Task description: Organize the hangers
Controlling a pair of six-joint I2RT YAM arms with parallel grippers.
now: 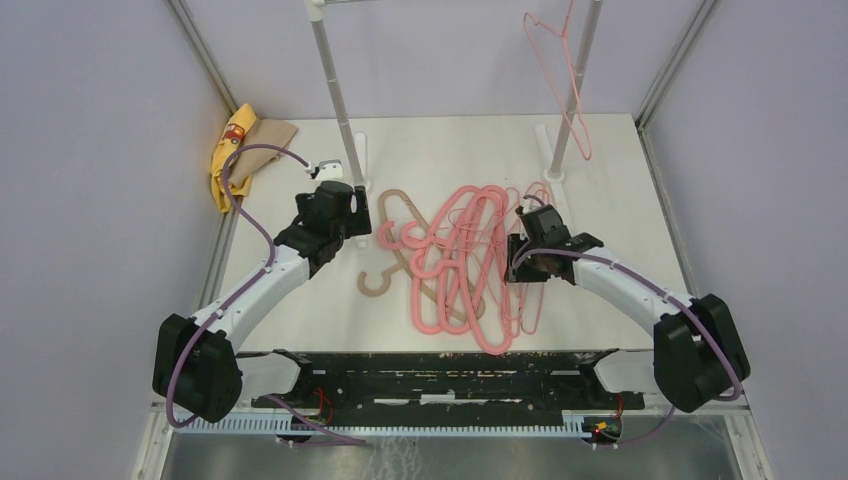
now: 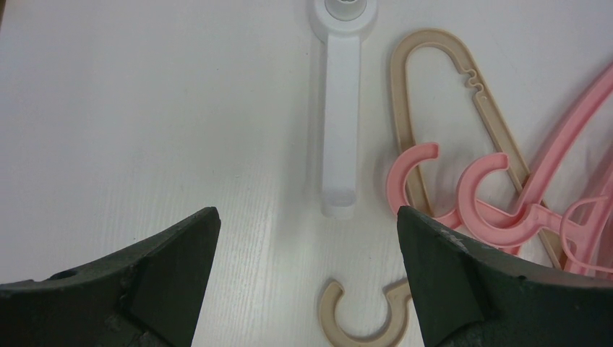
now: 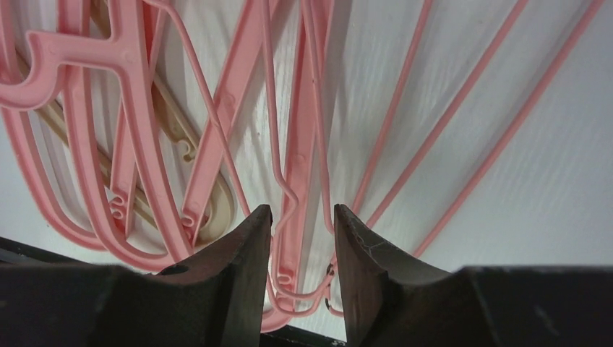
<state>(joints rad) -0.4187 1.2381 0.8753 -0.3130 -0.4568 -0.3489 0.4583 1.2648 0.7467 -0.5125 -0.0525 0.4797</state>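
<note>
A tangled pile of pink hangers (image 1: 465, 255), thin wire and thicker ones, lies mid-table. A tan hanger (image 1: 392, 225) lies at the pile's left edge. Another pink wire hanger (image 1: 565, 85) hangs from the rack at the back right. My left gripper (image 1: 352, 218) hovers wide open and empty above the table, left of the pile. In the left wrist view it (image 2: 307, 213) frames the tan hook (image 2: 361, 325), with pink hooks (image 2: 416, 170) to the right. My right gripper (image 1: 523, 265) is at the pile's right edge. In its wrist view it (image 3: 301, 210) is narrowly open, with pink wire hangers (image 3: 289, 195) in the gap.
Two white rack poles (image 1: 335, 95) (image 1: 578, 90) stand at the back on white feet (image 2: 340, 116). A yellow-and-tan cloth (image 1: 238, 150) lies at the back left corner. Metal frame rails border the table, and a black bar (image 1: 440, 365) runs along its near edge.
</note>
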